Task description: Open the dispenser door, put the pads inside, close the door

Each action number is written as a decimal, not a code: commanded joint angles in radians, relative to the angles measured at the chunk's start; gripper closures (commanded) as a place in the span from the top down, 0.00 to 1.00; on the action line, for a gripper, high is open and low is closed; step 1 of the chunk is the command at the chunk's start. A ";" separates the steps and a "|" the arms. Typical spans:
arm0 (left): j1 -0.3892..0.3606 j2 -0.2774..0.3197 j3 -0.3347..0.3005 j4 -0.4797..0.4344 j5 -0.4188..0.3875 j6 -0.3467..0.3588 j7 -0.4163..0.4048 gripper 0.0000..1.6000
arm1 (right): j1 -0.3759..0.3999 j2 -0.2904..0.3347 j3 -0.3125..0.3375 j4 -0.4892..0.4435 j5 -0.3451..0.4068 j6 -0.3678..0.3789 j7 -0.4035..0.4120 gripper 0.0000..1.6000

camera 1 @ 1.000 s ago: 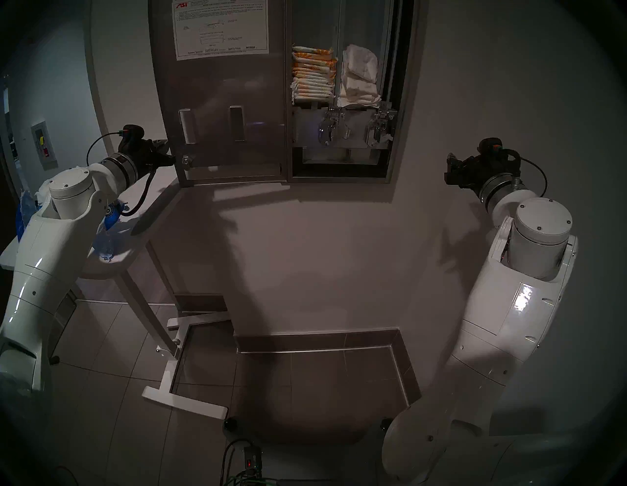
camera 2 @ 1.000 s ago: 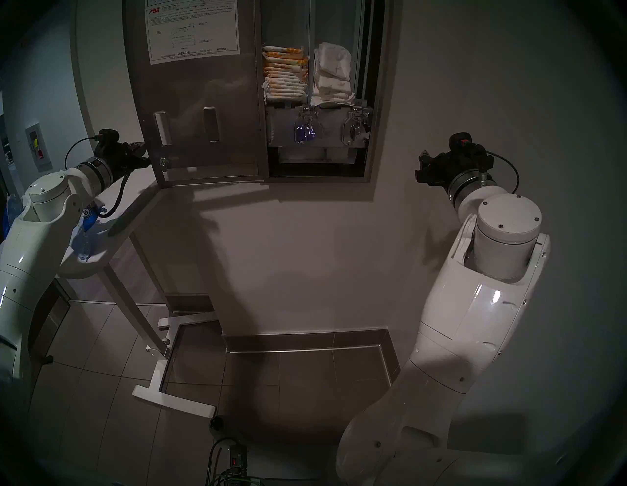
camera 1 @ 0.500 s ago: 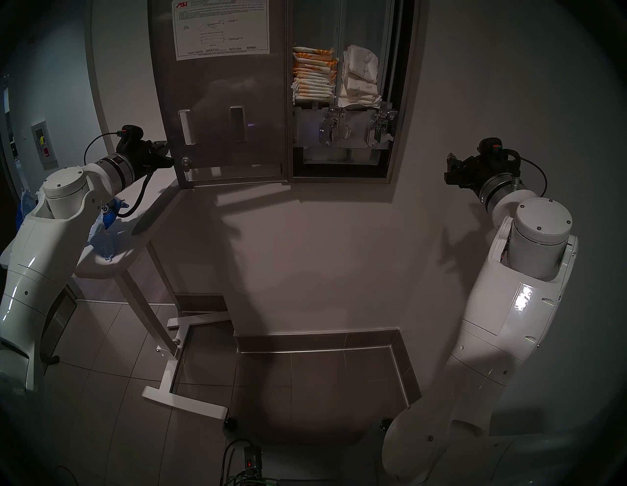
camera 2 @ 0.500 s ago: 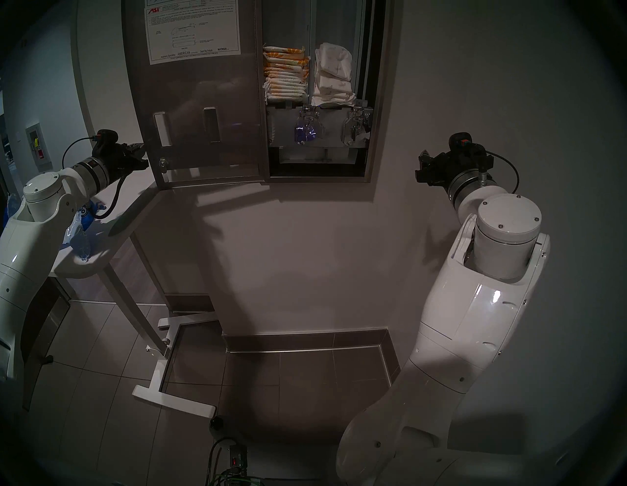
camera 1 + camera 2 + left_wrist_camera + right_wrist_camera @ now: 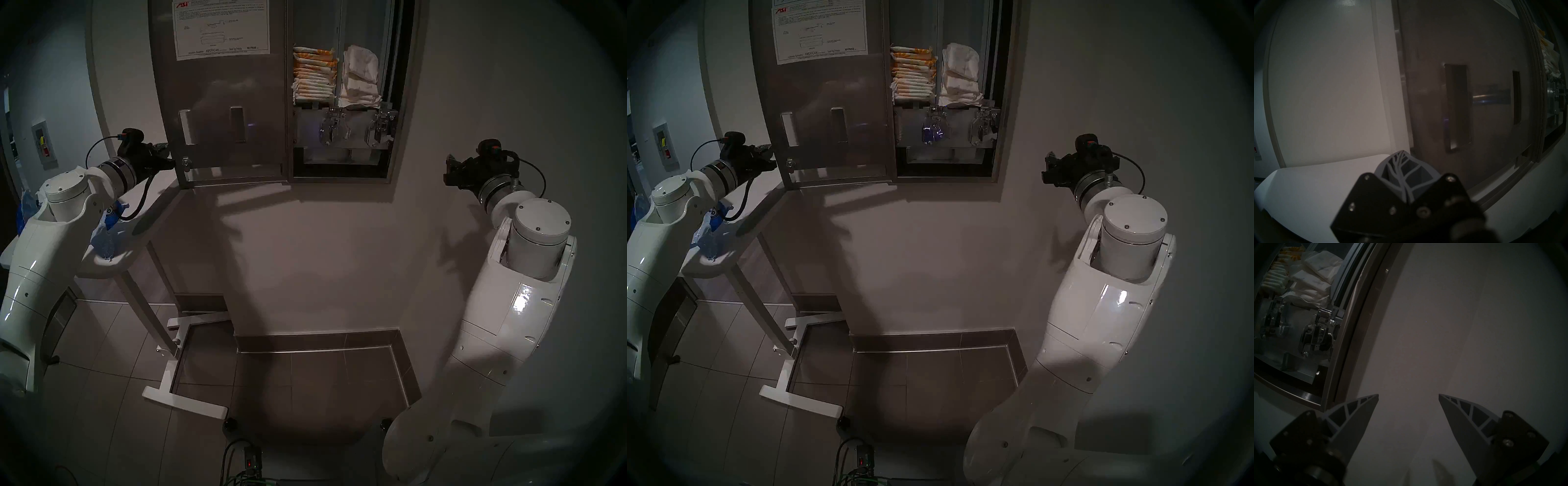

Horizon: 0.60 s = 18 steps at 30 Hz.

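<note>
- Step in hand, by judgement: closing. The door [image 5: 224, 112] stands swung fully out to the left of the cabinet [image 5: 402, 101], its back face and the instruction sheet [image 5: 220, 29] toward the head cameras.
- The pads [image 5: 360, 78] lie stacked in the cabinet's right-hand compartment, above the chrome levers [image 5: 380, 127]; the top packet sits tilted. The orange-printed pads [image 5: 314, 73] fill the compartment to their left.
- Loading appears done, and neither tool carries a packet.
- Left tool [image 5: 169, 159]: fingers pressed together and empty, as the left wrist view shows. It sits just beside the door's free outer edge, low down near the lock [image 5: 185, 163]. Contact with the edge cannot be confirmed from these views.
- Right tool [image 5: 1408, 412]: fingers spread wide, holding nothing, touching nothing. It hangs before bare wall, right of the cabinet frame and well apart from the pads.
- Next move, by judgement: the left tool needs to get behind the free edge and push the door round on its hinge toward the cabinet, until it seats in the frame.
- Risk, by judgement: the tilted top packet may foul the door if it protrudes; its depth in the compartment cannot be told.
- The tabletop [image 5: 112, 264] under the left arm carries blue plastic wrapping [image 5: 105, 241]; it plays no part in this step.
</note>
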 commanded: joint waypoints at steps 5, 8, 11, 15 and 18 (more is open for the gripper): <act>0.046 -0.068 0.098 -0.089 -0.056 -0.005 -0.085 0.00 | 0.017 0.006 -0.005 -0.014 0.002 -0.004 -0.002 0.81; 0.058 -0.065 0.100 -0.100 -0.057 -0.007 -0.093 0.00 | 0.017 0.008 -0.005 -0.012 0.003 -0.004 -0.002 0.81; 0.066 -0.063 0.102 -0.103 -0.062 -0.012 -0.091 0.00 | 0.017 0.009 -0.005 -0.010 0.003 -0.004 -0.003 0.81; 0.065 -0.062 0.100 -0.090 -0.070 -0.020 -0.071 0.00 | 0.015 0.007 -0.005 -0.009 0.004 -0.005 -0.003 0.81; 0.070 -0.060 0.099 -0.102 -0.075 -0.021 -0.079 0.00 | 0.015 0.009 -0.005 -0.007 0.004 -0.005 -0.003 0.81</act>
